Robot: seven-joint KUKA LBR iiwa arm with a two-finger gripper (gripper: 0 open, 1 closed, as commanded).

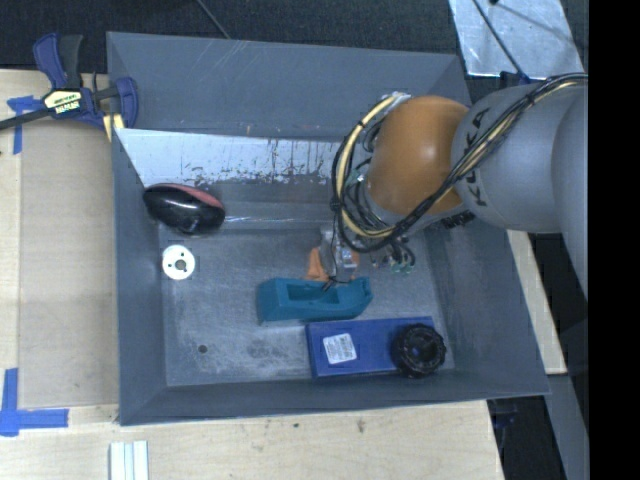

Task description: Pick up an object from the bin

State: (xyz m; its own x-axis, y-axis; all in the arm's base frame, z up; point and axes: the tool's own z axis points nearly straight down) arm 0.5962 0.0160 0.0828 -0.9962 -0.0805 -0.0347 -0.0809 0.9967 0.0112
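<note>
In the bin (250,88), a black-and-red oval thing (185,209) is lying at the far left, with a white disc (179,264) just in front of it. A teal block (300,301) is lying mid-floor. A small orange piece (317,263) is sitting at its far edge, near the middle. The gripper (343,266) is hanging just beside that piece, over the block's right end; whether it is clenched or released cannot be told. A blue box (350,349) is lying just in front of the block, with a black cap (417,350) at its right end.
</note>
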